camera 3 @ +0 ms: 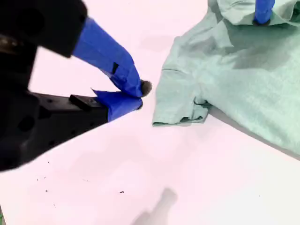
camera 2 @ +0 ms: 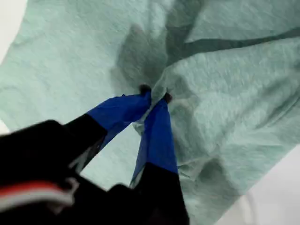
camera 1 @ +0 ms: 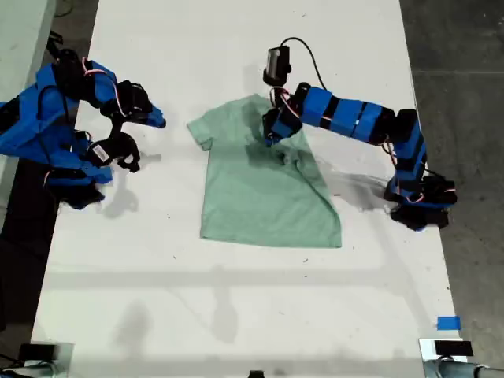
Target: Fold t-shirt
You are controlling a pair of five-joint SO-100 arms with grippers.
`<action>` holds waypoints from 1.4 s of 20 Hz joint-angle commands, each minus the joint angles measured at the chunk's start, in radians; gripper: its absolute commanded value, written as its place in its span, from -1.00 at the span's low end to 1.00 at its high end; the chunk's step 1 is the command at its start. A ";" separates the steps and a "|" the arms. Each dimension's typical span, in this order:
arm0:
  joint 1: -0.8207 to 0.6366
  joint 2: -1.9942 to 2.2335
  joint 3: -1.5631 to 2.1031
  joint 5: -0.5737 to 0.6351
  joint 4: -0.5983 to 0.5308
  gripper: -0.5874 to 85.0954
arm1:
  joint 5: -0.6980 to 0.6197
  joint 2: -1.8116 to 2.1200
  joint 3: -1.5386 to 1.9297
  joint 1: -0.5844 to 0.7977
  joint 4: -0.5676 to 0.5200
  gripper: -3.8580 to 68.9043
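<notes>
Folding is under way but far from finished: the t-shirt (camera 1: 264,185) lies mostly flat in the middle of the white table (camera 1: 236,299), and one side of it has been drawn over the body, leaving a slanted edge, while the sleeve (camera 1: 203,130) on the far side from that fold is spread out flat. My first gripper (camera 2: 153,96) sits on the shirt near its collar end, clenched on a pinch of the green cloth, which bunches up between its blue fingertips (camera 2: 159,126). My second gripper (camera 3: 136,96) hovers over bare table just beside that flat sleeve, its jaws closed together with nothing between them. By my reckoning the flat sleeve side has yet to be brought in, and the lengthwise folds remain too. No boxes, bins or other containers are in sight.
</notes>
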 commanded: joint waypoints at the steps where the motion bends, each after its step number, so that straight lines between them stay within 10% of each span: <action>1: -0.029 0.025 0.002 0.002 -0.031 -0.99 | -0.012 0.107 -0.114 -0.011 0.064 -0.11; 8: -0.043 0.018 0.011 0.003 -0.051 -0.98 | -0.037 0.557 0.046 0.104 0.322 -0.37; 13: -0.091 -0.140 -0.114 0.043 -0.041 -0.55 | 0.011 0.795 0.403 0.089 0.232 -0.45; 28: -0.351 -0.690 -0.153 0.287 -0.278 -0.39 | 0.069 1.045 0.781 0.040 0.107 -0.47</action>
